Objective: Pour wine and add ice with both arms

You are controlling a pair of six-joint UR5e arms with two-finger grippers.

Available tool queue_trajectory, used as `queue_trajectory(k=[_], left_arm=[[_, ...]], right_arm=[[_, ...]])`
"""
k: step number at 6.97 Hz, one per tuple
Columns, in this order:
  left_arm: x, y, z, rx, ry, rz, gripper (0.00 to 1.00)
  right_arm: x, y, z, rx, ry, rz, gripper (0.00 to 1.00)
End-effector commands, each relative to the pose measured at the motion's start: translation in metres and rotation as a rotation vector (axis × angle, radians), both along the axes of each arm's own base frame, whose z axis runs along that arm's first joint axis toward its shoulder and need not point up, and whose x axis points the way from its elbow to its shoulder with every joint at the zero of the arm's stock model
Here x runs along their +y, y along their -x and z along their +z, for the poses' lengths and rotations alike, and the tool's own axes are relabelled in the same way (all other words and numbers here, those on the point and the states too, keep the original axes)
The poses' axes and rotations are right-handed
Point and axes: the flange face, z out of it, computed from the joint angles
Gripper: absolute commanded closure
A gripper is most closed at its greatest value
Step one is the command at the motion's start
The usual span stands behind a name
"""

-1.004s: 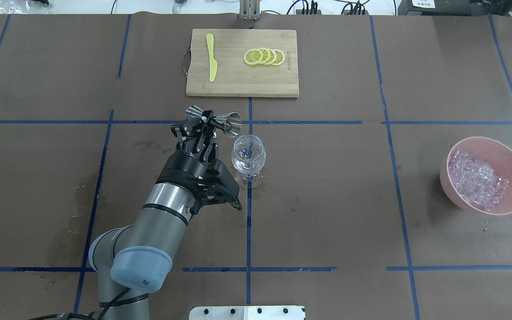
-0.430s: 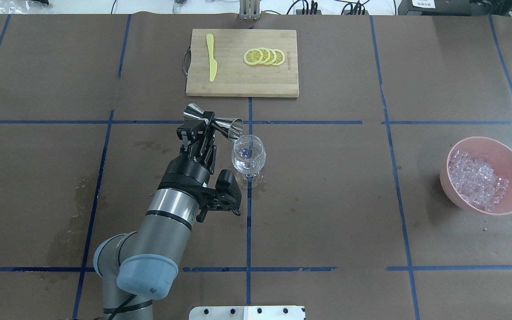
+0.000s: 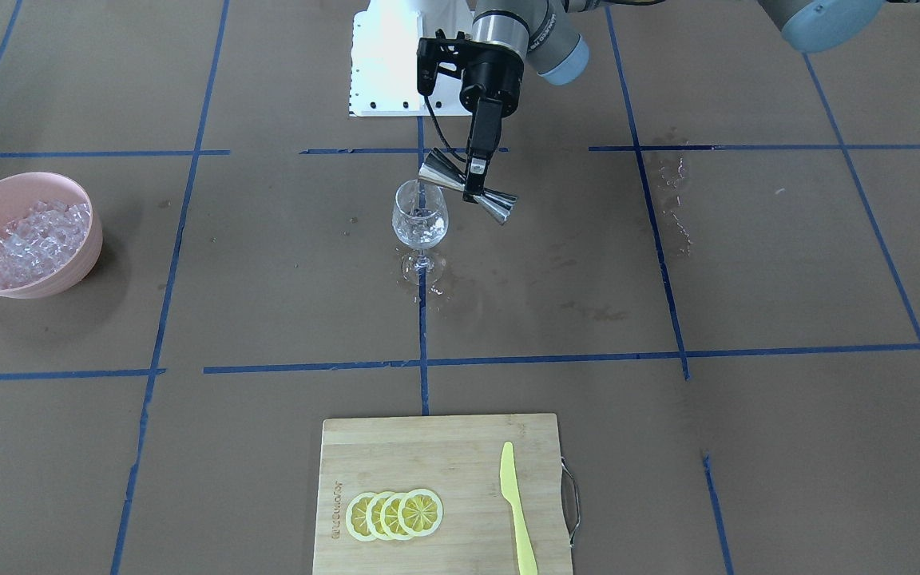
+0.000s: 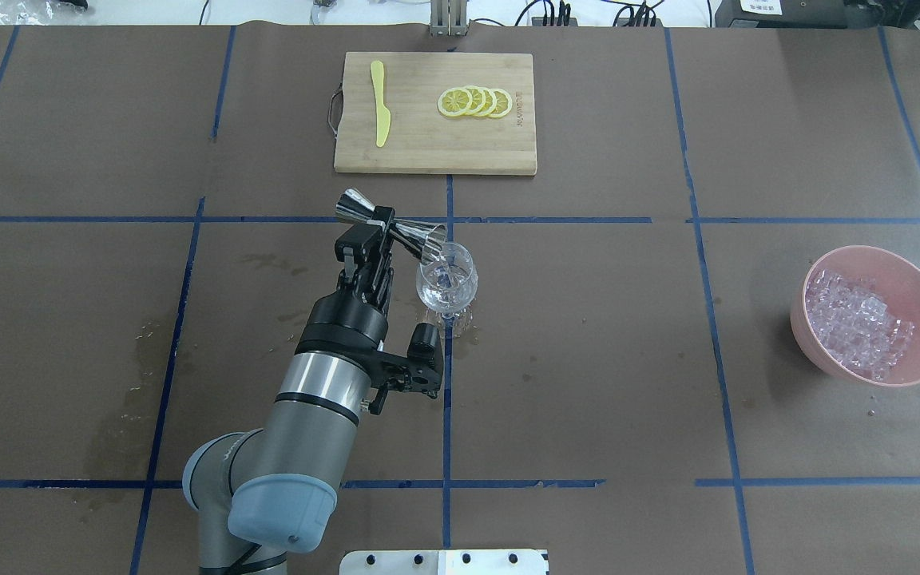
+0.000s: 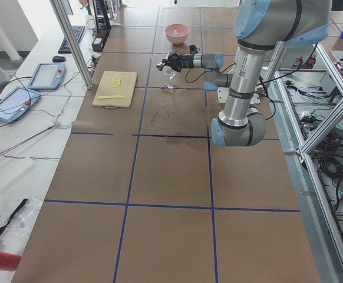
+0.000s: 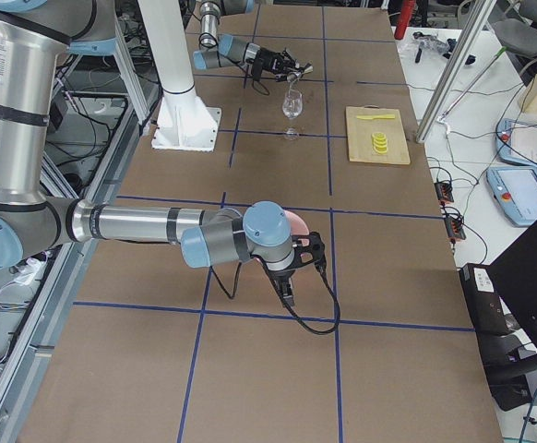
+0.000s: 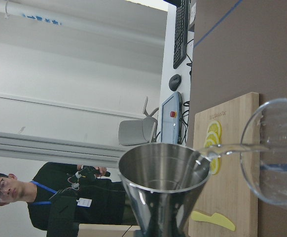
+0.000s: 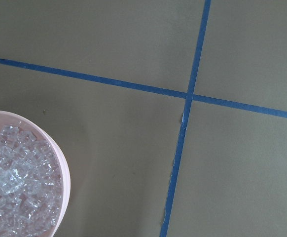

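A: Writing anywhere? Can you read any?
B: Blue characters on a white pipe, and a stamped mark point(image 4: 519, 108) along one edge of the cutting board point(image 4: 428, 148), too small to make out. The person point(image 7: 74, 202) in the left wrist view wears a white badge on a blue lanyard, and that's illegible too.
A: And the containers?
B: The pink bowl point(image 4: 919, 279) sits well off to the robot's right, heaped with ice point(image 4: 855, 323). The wine glass point(image 4: 446, 279) stands upright mid-table on a blue tape line. The left gripper point(image 4: 384, 226) is clamped on the waist of a steel jigger point(image 4: 418, 234), tipped with its lower cone over the glass's rim.
A: Anything coming out?
B: From overhead it's hard to say. The left wrist view shows it — a thin clear stream point(image 7: 232, 147) running from the jigger's lip into the glass.
A: The right gripper point(image 6: 288, 295)?
B: Only the camera at the robot's right end catches it, hanging near the bowl — jaws apart or together, I cannot tell. Its own wrist camera sees just bowl edge, ice and tape.
A: On the board?
B: Four overlapping lemon slices point(image 4: 476, 102) and a yellow knife point(image 4: 380, 104), apart.
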Motion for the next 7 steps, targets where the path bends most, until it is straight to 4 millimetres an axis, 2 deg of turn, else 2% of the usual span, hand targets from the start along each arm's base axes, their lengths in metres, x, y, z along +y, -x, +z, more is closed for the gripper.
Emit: queue_trajectory(k=[1,4,7], left_arm=[[0.0,0.002,-0.001,-0.103,-0.028,-0.024,1.0],[0.001,0.004,-0.002,-0.228,-0.063,-0.044,1.0],[0.004,0.016,-0.005,-0.099,-0.079,-0.047,1.0]], right_arm=[[0.002,0.0,0.002,0.0,0.005,0.001,0.0],[0.004,-0.001,0.006,-0.001,0.014,0.004,0.0],[0.004,-0.002,0.006,-0.001,0.013,0.003,0.0]])
